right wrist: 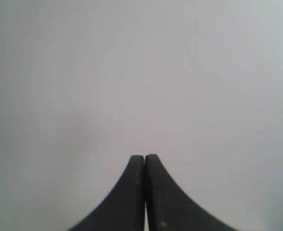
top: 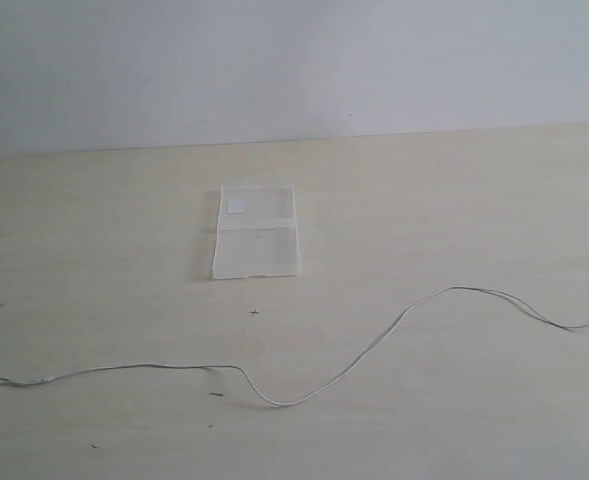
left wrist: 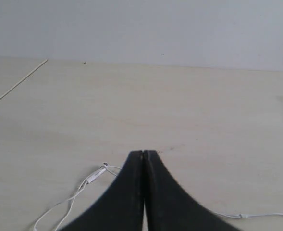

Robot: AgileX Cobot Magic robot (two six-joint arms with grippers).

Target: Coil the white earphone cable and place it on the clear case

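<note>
The white earphone cable [top: 364, 350] lies stretched across the near part of the table in the exterior view, running off both side edges. The clear case [top: 256, 230] lies open and flat behind it, with a whitish patch on its far half. Neither arm shows in the exterior view. My left gripper [left wrist: 144, 153] is shut with nothing in it, above the table; the cable's inline remote [left wrist: 96, 175] and thin strands lie just beside its fingers. My right gripper [right wrist: 144, 156] is shut and empty, facing only a blank grey wall.
The pale wooden table [top: 454, 200] ends at a grey wall behind. A few small dark specks [top: 255, 312] dot the wood near the cable. In the left wrist view a table seam [left wrist: 17, 84] runs diagonally at one side.
</note>
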